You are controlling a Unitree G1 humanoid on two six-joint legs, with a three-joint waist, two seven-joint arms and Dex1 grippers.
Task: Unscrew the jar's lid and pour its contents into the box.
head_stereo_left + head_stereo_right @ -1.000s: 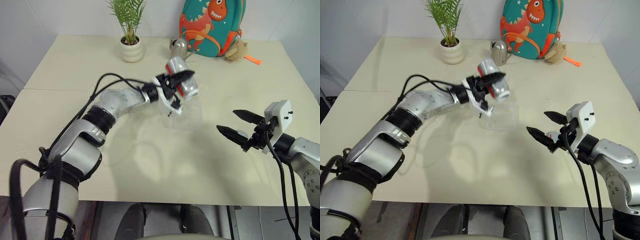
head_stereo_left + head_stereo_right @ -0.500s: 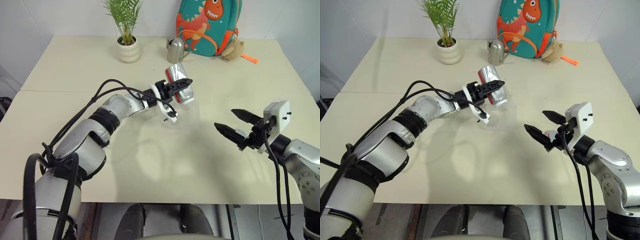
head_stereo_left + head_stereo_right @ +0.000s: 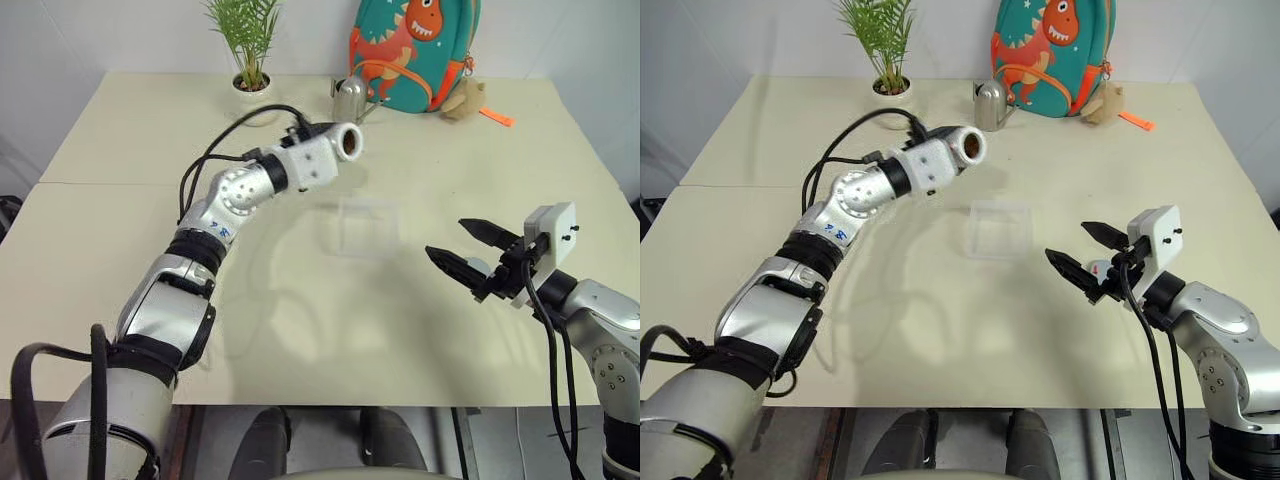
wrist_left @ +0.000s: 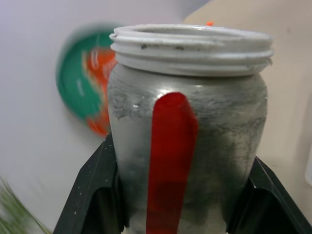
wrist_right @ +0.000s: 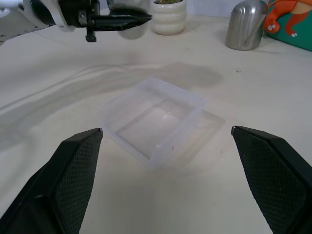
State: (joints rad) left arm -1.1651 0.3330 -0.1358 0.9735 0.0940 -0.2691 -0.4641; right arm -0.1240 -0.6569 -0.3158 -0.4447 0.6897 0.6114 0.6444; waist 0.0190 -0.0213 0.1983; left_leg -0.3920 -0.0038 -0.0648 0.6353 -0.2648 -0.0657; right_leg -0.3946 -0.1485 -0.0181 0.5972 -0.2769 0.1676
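Left eye view: the left arm is stretched out above the cream table (image 3: 120, 150), its white wrist housing hiding the gripper. A second ago the small silvery-grey cylindrical jar with its red strip was seen tipped on its side over the shallow square box of clear plastic (image 3: 367, 225); now the wrist has been rolled back and drawn away from the box, toward the potted plant (image 3: 247, 45). The pour is judged to be over. The right gripper (image 3: 463, 252) is held well above the table, well apart from the box, its two black fingers spread and nothing between them, unchanged from before.

Right eye view: the same layout is shown. The box (image 3: 1000, 228) lies between the two arms. A small red mark sits on the table just behind the right gripper's fingers; whether that is the lid cannot be told.

Left wrist view: the jar (image 4: 187, 141) is seen upright and lidless, its white threaded rim bare, clamped between the left gripper's black fingers (image 4: 92, 195).

Right wrist view: the box (image 5: 155, 117) is seen between the wide-spread fingers; a tiny speck shows inside it, too small to identify. The left gripper (image 5: 119, 20) is seen beyond the box, fingers pressed around the jar.
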